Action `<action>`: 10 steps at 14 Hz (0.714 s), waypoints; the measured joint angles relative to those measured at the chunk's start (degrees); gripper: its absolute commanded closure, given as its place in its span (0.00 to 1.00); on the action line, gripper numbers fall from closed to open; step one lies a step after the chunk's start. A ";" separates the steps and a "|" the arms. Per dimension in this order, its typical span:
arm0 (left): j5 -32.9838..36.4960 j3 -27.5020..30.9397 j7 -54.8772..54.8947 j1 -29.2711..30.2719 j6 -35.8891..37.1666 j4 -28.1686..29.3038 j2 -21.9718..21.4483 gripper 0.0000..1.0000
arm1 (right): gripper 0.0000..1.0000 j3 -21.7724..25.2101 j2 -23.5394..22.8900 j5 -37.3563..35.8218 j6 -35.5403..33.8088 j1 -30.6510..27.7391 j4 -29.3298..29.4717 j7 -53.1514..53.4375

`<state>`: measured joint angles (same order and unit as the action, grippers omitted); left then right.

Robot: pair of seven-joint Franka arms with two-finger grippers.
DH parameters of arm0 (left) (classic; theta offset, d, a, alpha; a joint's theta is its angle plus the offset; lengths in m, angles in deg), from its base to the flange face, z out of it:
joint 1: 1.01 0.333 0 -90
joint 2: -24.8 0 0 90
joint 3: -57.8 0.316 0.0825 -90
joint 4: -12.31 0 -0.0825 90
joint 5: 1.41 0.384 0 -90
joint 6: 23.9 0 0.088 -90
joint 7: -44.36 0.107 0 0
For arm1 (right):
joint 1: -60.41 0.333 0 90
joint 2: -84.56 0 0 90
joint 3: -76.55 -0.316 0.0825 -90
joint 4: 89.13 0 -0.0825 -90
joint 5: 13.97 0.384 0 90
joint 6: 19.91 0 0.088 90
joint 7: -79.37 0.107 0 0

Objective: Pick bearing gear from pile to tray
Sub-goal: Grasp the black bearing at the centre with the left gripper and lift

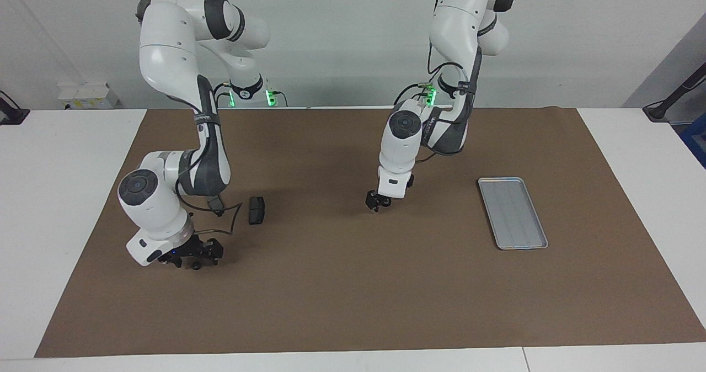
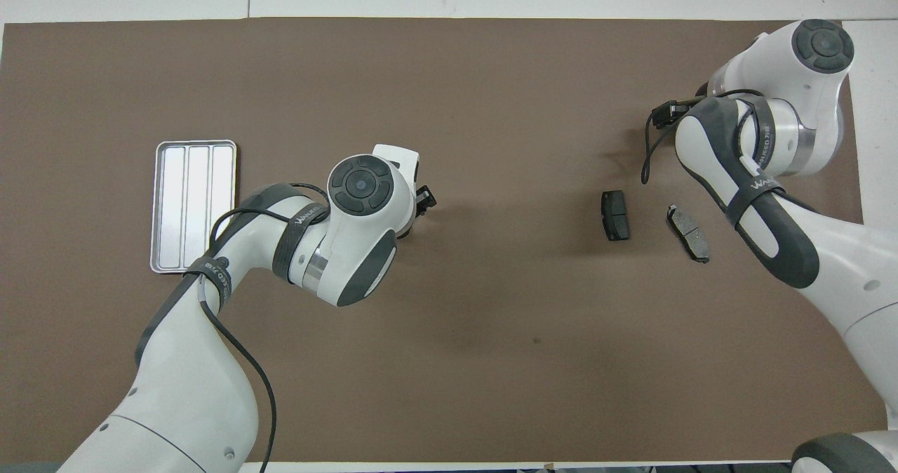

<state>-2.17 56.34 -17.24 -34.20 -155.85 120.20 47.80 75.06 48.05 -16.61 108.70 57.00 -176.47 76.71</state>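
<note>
My left gripper [image 1: 379,201] is down at the mat in the middle of the table, right where the bearing gear lay. The bearing gear is hidden by it in both views, and only the hand's black tip [image 2: 423,199] shows from overhead. The tray [image 1: 513,213] [image 2: 194,206] lies bare toward the left arm's end. Of the pile at the right arm's end I see one brake pad [image 1: 256,210] [image 2: 615,215], a second pad [image 2: 689,233] and a small black round piece [image 1: 196,266]. My right gripper [image 1: 191,259] hangs open, low over that piece.
A brown mat [image 1: 353,306] covers the table, with white tabletop [image 1: 55,195] around it. A loose black cable [image 1: 229,220] droops from the right arm close to the brake pad. The right arm's wrist hides its own gripper from overhead.
</note>
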 measured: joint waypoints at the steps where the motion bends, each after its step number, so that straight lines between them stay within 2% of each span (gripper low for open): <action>1: 0.00 0.01 -0.19 -0.10 -0.15 0.29 0.00 0.25 | 0.03 0.06 -0.14 0.00 0.26 -0.06 0.03 0.00; 3: 0.00 0.01 -0.31 -0.14 -0.42 0.69 0.01 0.28 | 0.04 0.09 -0.25 0.00 0.35 -0.14 0.05 0.01; 5: 0.00 0.04 -0.38 -0.14 -0.63 0.78 0.01 0.39 | 0.05 0.10 -0.54 0.00 0.85 -0.37 0.05 0.06; 7: 0.00 0.09 -0.42 -0.14 -0.79 0.79 0.01 0.43 | 0.09 0.11 -0.88 0.00 0.93 -0.76 0.05 0.06; 8: 0.00 0.13 -0.42 -0.14 -0.87 0.80 0.01 0.52 | 0.09 0.12 -1.00 0.00 0.93 -0.84 0.04 0.07; 9: 0.00 0.19 -0.43 -0.14 -0.90 0.81 0.01 0.70 | 0.10 0.13 -1.12 0.00 0.93 -0.86 0.04 0.07; 10: 0.01 0.29 -0.46 -0.13 -0.75 0.82 -0.09 0.82 | 0.15 0.13 -1.23 0.00 0.93 -0.86 0.04 0.14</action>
<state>-2.16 56.63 -17.70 -34.34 -156.60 121.03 47.71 75.19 46.82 -16.61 109.62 56.14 -176.43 76.85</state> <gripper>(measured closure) 0.458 0.097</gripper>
